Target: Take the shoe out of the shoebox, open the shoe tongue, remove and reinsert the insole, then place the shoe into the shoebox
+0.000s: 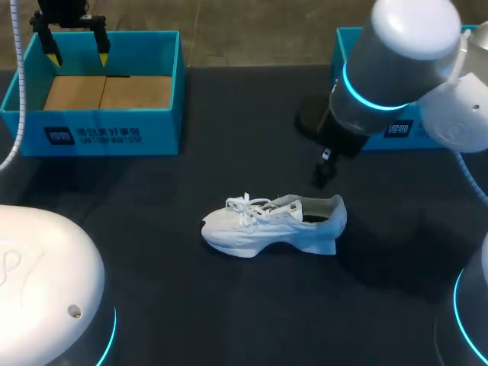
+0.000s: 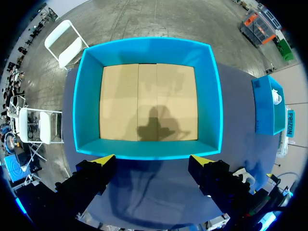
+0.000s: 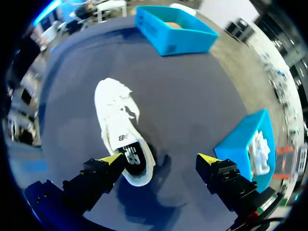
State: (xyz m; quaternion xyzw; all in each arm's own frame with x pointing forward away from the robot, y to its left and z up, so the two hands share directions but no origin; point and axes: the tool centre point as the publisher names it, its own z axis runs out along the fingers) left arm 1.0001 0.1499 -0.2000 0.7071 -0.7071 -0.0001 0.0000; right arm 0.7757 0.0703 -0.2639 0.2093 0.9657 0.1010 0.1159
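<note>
While the white lace-up sneaker (image 1: 274,223) is resting on its sole out on the dark cloth-covered bench (image 1: 229,305), the open blue cardboard shoebox (image 1: 99,126) is sitting at the far left corner, well apart from it, with its brown cardboard floor showing. The sneaker is lying near the middle of the bench, its toe pointing toward the left arm's side and its heel toward the right arm's side, with the laces bunched over the tongue. The left gripper (image 1: 76,47) is hanging over the far rim of that shoebox, its two yellow-tipped fingers standing spread wide and pinching nothing; in the left wrist view the left gripper (image 2: 153,161) is looking straight down into the shoebox (image 2: 144,48), with its shadow falling on the brown floor. The right gripper (image 3: 160,159) is hanging over the bench just beside the sneaker's (image 3: 120,125) heel, its fingers likewise standing wide apart and gripping nothing; one yellow tip is showing right next to the heel opening, though whether it is touching cannot be told. A second blue cardboard box (image 3: 238,142) is sitting at the far right of the bench, holding something white, and it is also showing in the head view (image 1: 349,42) behind the right arm.
</note>
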